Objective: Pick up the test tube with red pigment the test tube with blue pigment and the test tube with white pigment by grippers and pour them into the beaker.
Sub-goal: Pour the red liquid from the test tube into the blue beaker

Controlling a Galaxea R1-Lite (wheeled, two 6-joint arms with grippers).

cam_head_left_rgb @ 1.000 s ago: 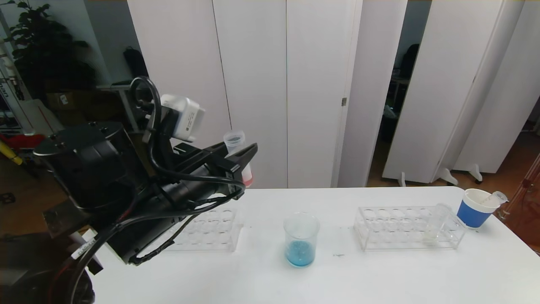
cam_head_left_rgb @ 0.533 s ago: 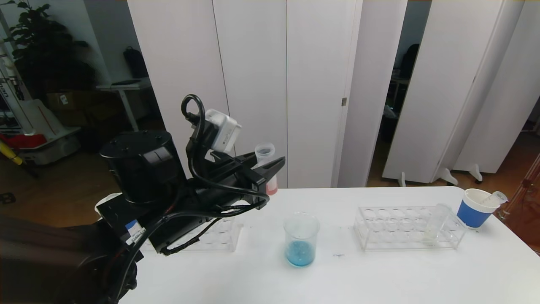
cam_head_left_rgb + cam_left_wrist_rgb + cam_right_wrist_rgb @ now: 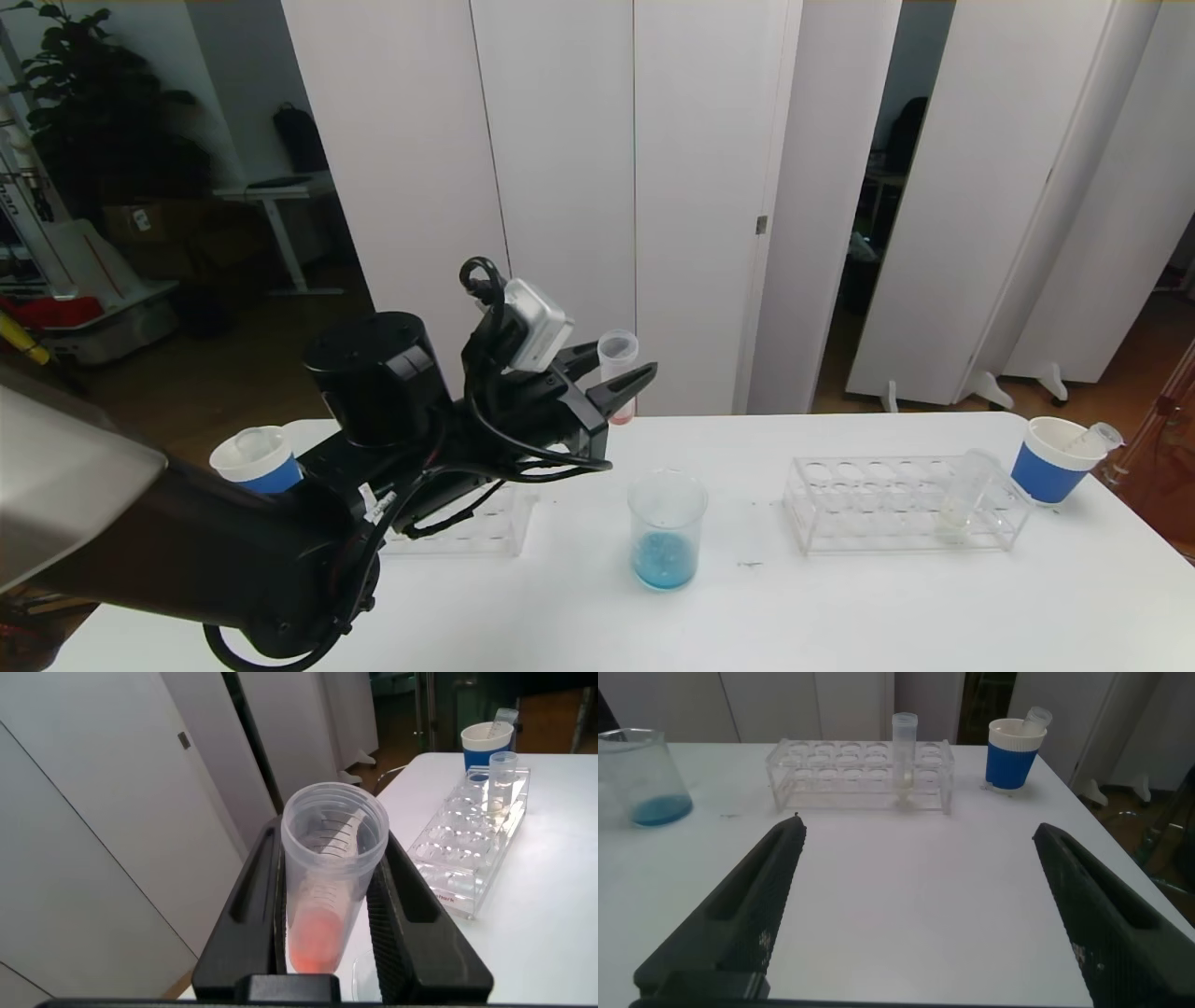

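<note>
My left gripper point(image 3: 624, 366) is shut on the test tube with red pigment point(image 3: 617, 355), held upright in the air behind and a little left of the beaker point(image 3: 667, 523). In the left wrist view the tube point(image 3: 322, 943) stands between both fingers point(image 3: 411, 933), with orange-red pigment at its bottom. Blue pigment lies at the beaker's bottom. The test tube with white pigment point(image 3: 964, 490) stands in the right rack. No test tube with blue pigment is in view. My right gripper point(image 3: 920, 829) is open above bare table in front of that rack, out of the head view.
Two clear racks stand on the white table, one at the left point(image 3: 467, 527) partly behind my arm and one at the right point(image 3: 887, 504). A blue-banded cup point(image 3: 1050, 462) with an empty tube sits at the far right. Another cup point(image 3: 257, 457) is at the left edge.
My left arm has carried the red-pigment tube rightward and lower, closer to the beaker. The left cup has come into view behind it. The right gripper has stayed open.
</note>
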